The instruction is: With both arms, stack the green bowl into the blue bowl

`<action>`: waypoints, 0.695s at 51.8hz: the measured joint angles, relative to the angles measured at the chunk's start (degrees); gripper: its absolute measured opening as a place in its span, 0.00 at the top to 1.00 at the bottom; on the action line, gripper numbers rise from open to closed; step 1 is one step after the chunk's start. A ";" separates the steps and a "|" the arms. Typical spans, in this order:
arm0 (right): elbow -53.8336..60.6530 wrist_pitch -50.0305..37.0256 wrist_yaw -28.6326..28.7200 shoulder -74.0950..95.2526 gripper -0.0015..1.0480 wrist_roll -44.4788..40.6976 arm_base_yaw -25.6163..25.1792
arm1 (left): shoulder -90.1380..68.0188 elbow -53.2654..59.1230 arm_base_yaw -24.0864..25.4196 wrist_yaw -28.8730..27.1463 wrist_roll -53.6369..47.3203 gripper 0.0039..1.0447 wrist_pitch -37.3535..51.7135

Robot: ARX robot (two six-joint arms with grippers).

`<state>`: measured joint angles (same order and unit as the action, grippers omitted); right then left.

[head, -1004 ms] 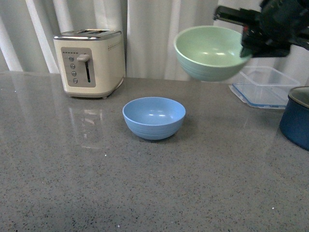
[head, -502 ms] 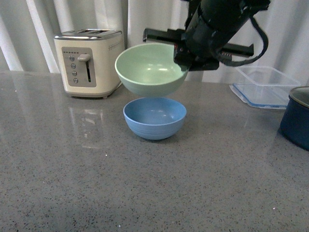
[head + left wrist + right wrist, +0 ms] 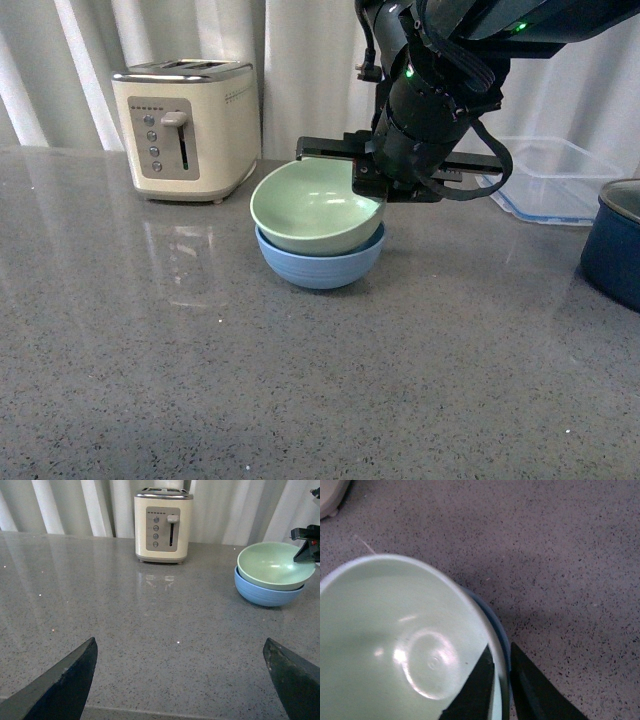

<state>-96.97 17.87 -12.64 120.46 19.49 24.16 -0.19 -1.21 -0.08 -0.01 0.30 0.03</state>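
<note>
The pale green bowl (image 3: pixel 312 207) sits tilted inside the light blue bowl (image 3: pixel 320 268) at the middle of the grey counter. My right gripper (image 3: pixel 368 188) is shut on the green bowl's right rim, one finger inside and one outside, as the right wrist view shows (image 3: pixel 501 652). The green bowl (image 3: pixel 405 640) fills the lower left of that view, with a sliver of the blue bowl's rim (image 3: pixel 495 622) under it. My left gripper (image 3: pixel 180 650) is open and empty, low over the counter, well apart from both bowls (image 3: pixel 274 567). The left arm is out of the front view.
A cream toaster (image 3: pixel 187 130) stands at the back left. A clear plastic container (image 3: pixel 548 178) and a dark navy pot (image 3: pixel 615 240) stand at the right. White curtains hang behind the counter.
My right arm carried the green bowl from high at the right, leftward over the blue bowl, then down into it. The blue bowl has stayed in place.
</note>
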 joint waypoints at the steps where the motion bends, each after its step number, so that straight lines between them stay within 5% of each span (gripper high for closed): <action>1: 0.00 -0.15 0.02 -0.02 0.87 0.02 -0.04 | 0.00 0.00 0.00 0.00 0.00 0.06 0.00; 13: 8.26 -9.51 4.81 -7.74 0.43 1.01 -2.23 | 0.00 0.00 0.00 0.00 0.00 0.06 0.00; 21: 33.88 -41.11 9.40 -26.32 0.16 -1.70 -5.29 | 0.00 0.00 0.00 -0.04 0.00 0.06 0.00; 27: 45.55 -56.72 -3.32 -32.72 0.31 -10.58 -6.21 | 0.02 0.00 0.00 0.07 0.00 0.06 0.00; 36: 59.91 -63.67 -1.84 -36.98 0.56 -17.33 -9.51 | 0.00 0.00 0.00 -0.13 0.00 0.06 0.00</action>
<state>-37.06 -45.80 -14.48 83.48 2.15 14.66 -0.19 -1.21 -0.08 -0.14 0.30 0.03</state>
